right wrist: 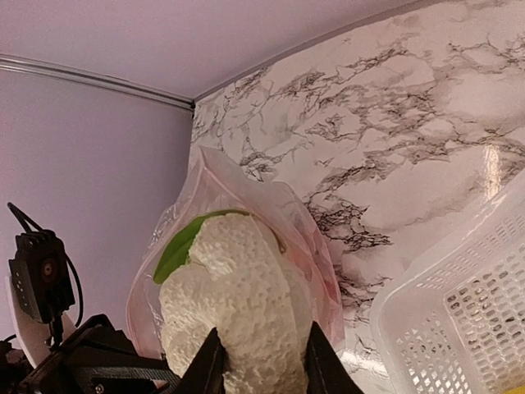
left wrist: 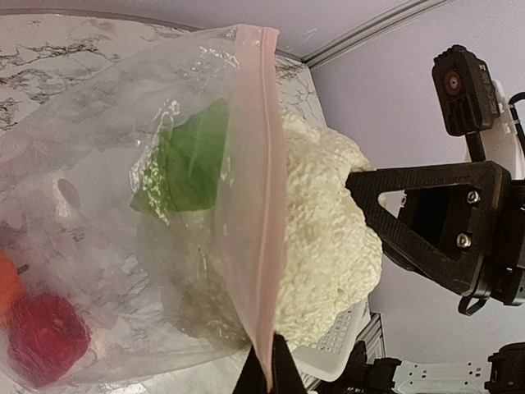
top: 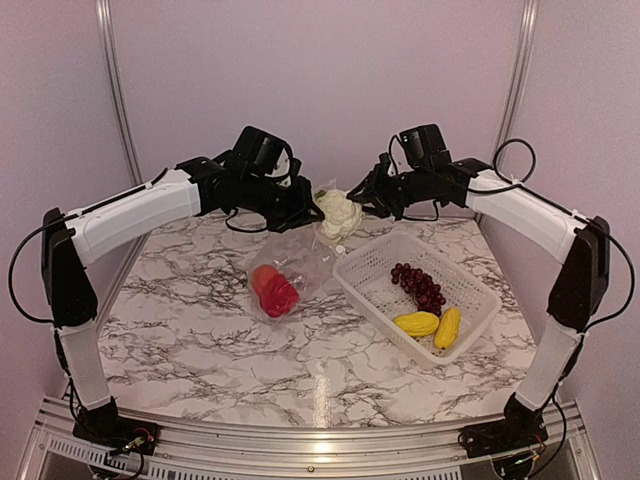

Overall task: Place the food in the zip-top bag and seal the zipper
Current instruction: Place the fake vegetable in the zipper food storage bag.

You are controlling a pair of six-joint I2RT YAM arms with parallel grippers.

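The clear zip-top bag (top: 290,270) hangs with its mouth lifted at the back. An orange fruit (top: 264,277) and a red piece (top: 280,297) lie inside it. My left gripper (left wrist: 267,371) is shut on the pink zipper strip (left wrist: 261,205) at the mouth. My right gripper (right wrist: 259,361) is shut on the white cauliflower (right wrist: 234,304), which is also in the top view (top: 340,212). The cauliflower sits partway into the bag mouth, its green leaf (left wrist: 193,164) inside the plastic. The grape bunch (top: 420,284) and two yellow pieces (top: 417,323) (top: 448,327) lie in the basket.
A white lattice basket (top: 370,265) stands right of the bag, and its rim shows in the right wrist view (right wrist: 426,271). The table's back wall and metal posts stand close behind both grippers.
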